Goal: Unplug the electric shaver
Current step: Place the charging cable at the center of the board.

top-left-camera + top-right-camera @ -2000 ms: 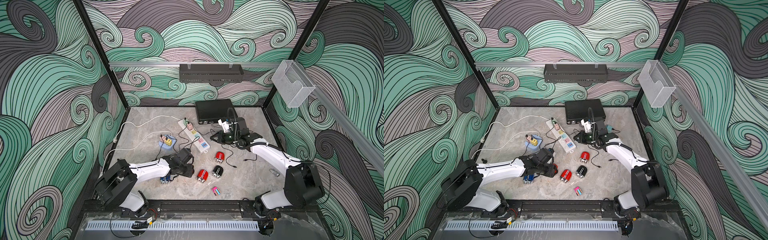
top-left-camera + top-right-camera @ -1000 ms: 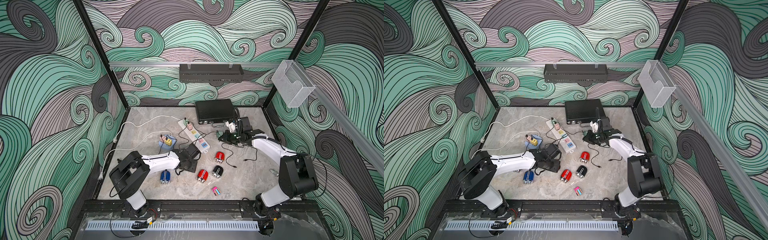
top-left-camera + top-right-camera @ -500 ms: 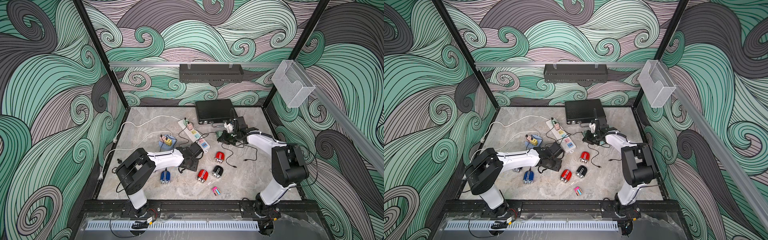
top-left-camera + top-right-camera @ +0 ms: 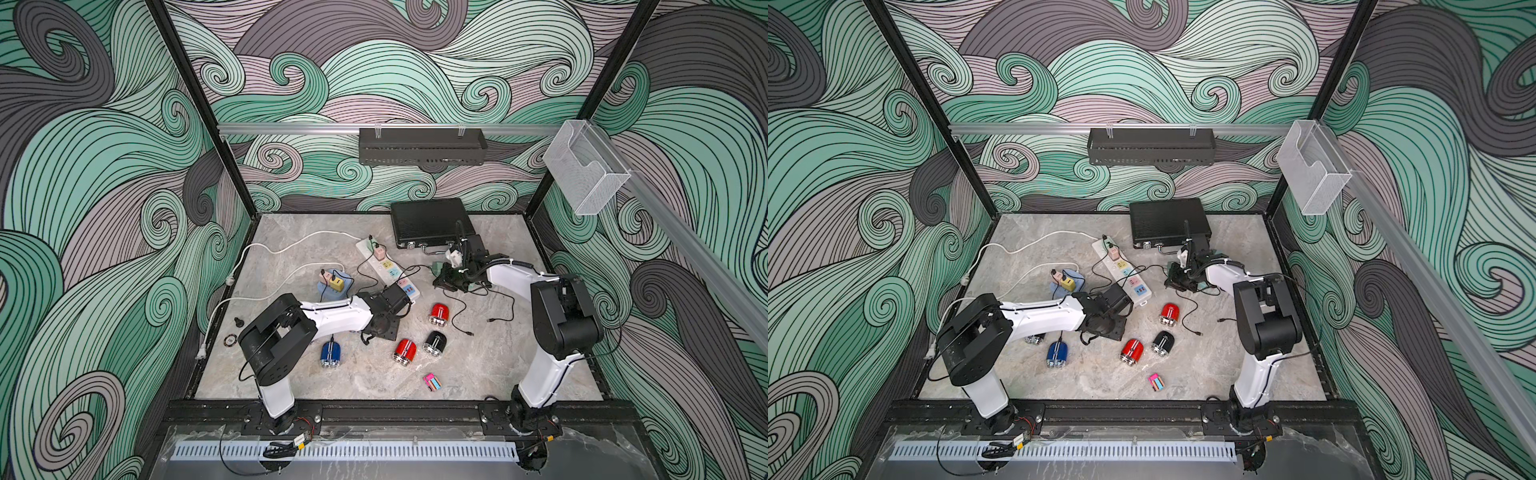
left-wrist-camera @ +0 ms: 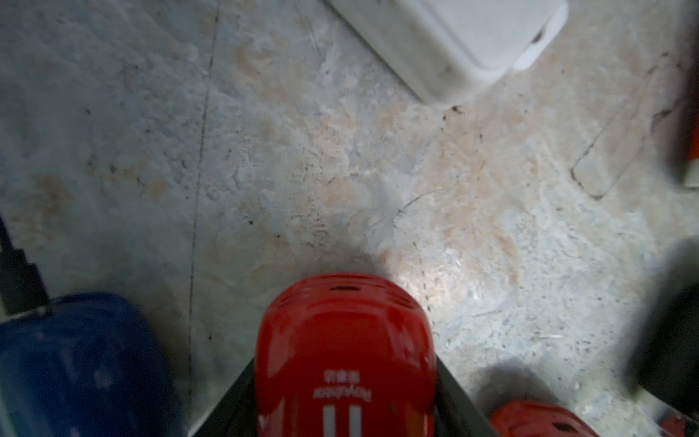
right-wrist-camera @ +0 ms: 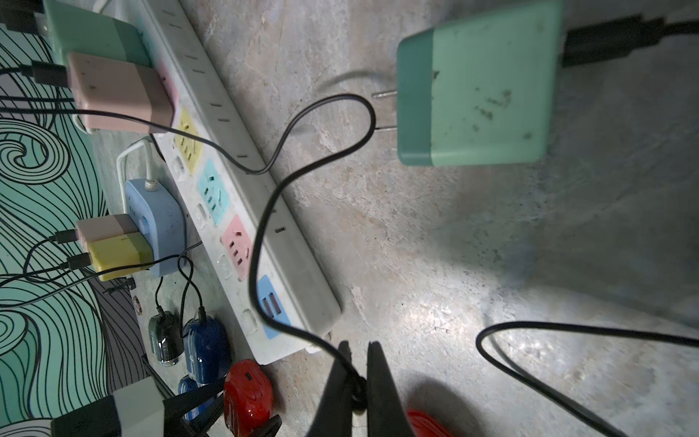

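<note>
Clamping the red shaver (image 5: 344, 333), the left hand (image 5: 344, 397) steadies it; right hand (image 6: 358, 363) pinches the black cable (image 6: 254, 265), apparently unplugged; release remains.

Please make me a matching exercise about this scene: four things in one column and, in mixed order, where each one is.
1. left gripper
2. right gripper
3. yellow charger
4. black case

a. at the back of the table
b. closed on a black cable
c. plugged into the blue socket cube
d. closed around a red shaver

Pairs: 1-d, 2-b, 3-c, 4-a
</note>
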### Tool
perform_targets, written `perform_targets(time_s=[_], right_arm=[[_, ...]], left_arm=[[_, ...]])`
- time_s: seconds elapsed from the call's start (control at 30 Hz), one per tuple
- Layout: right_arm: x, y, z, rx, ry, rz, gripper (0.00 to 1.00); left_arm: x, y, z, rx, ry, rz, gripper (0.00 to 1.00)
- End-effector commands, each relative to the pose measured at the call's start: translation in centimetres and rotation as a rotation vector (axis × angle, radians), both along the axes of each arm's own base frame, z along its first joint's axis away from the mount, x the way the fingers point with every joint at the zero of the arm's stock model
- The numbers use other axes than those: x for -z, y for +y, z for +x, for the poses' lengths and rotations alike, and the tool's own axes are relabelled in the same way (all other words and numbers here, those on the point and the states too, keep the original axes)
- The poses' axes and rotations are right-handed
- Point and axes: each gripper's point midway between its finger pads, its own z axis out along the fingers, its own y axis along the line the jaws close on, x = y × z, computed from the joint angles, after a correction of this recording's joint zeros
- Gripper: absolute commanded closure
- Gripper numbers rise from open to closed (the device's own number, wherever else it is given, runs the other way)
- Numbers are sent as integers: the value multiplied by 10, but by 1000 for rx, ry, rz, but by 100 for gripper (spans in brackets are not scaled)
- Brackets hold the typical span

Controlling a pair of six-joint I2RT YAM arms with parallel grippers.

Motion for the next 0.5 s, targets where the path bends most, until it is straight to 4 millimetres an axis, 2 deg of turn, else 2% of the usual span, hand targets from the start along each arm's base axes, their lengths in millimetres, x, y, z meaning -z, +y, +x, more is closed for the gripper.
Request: perform_targets(time_s=[0.0,0.27,0.47], right_arm=[[0,3,5,0,-4,-14,92],[11,10,5,-13,18,-36,92],[16,13,4,-18,23,-47,91]], left_arm=[[12,0,-9,1,45,39,61],[14,1,-10,-14,48,59,45],[13,1,-12,-15,48,66,39]])
